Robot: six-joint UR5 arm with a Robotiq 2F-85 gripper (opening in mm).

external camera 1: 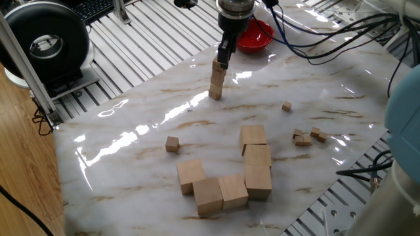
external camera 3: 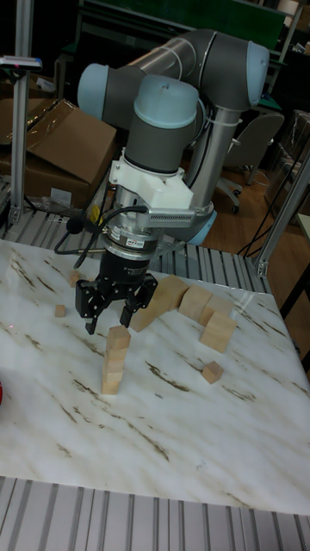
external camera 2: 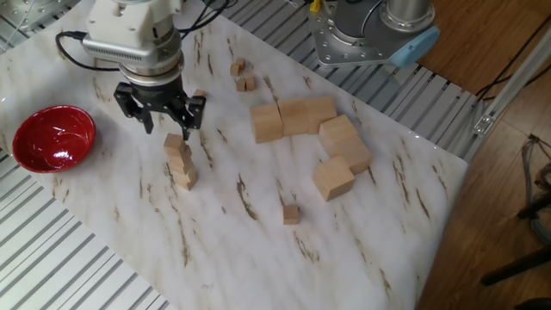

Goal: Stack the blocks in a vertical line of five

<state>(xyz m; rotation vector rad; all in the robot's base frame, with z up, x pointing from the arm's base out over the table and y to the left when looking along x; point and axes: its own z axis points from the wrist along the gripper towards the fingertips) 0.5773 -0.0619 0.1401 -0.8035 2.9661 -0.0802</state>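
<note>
gripper (external camera 2: pixel 160 121) spread open, empty, just above stack (external camera 2: pixel 180 162) | stack leans (three, maybe four blocks) | risk: nudging top block topples it | loose block (external camera 2: pixel 291 213) on bench

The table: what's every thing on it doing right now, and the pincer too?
pincer: open, just above the stack, holding nothing
stack of blocks: standing upright, a bit crooked, nothing gripping it
loose block: lying alone on the table, not stacked
red bowl: empty
large cubes: huddled flat together, not stacked
</note>
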